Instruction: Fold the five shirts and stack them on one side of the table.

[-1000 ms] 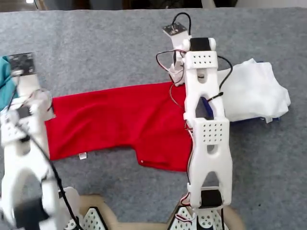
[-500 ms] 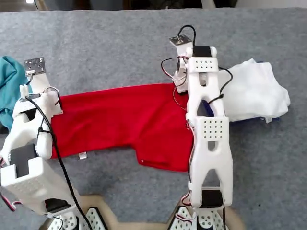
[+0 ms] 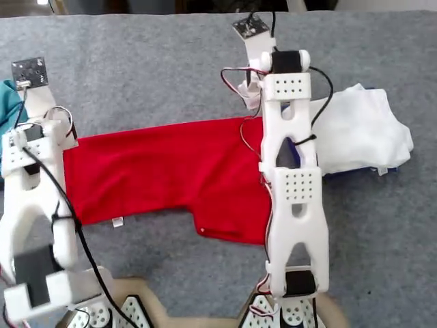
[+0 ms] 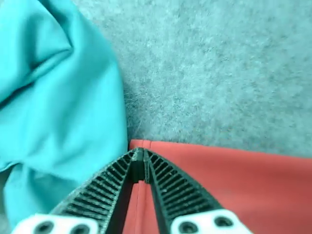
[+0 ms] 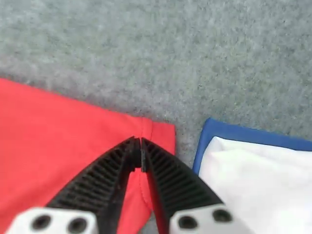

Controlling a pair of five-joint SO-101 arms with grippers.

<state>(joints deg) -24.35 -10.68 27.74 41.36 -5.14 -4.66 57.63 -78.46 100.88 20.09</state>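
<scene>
The red shirt (image 3: 171,174) lies flat across the grey, felt-like surface (image 3: 136,68), a smooth knit panel with one hemmed sleeve projecting toward the arm bases.

- The left hand (image 4: 139,156), with ribbed black jaws pressed together, hovers empty above the shirt's corner beside the crumpled teal shirt (image 4: 53,97).
- The right hand (image 5: 137,146) is likewise closed and empty above the opposite corner, near the folded white shirt (image 3: 358,130) resting on a blue shirt (image 5: 243,134).

Compared with half a second ago, both wrists have shifted toward the far edge. The shirt's left edge has stayed in place.
</scene>
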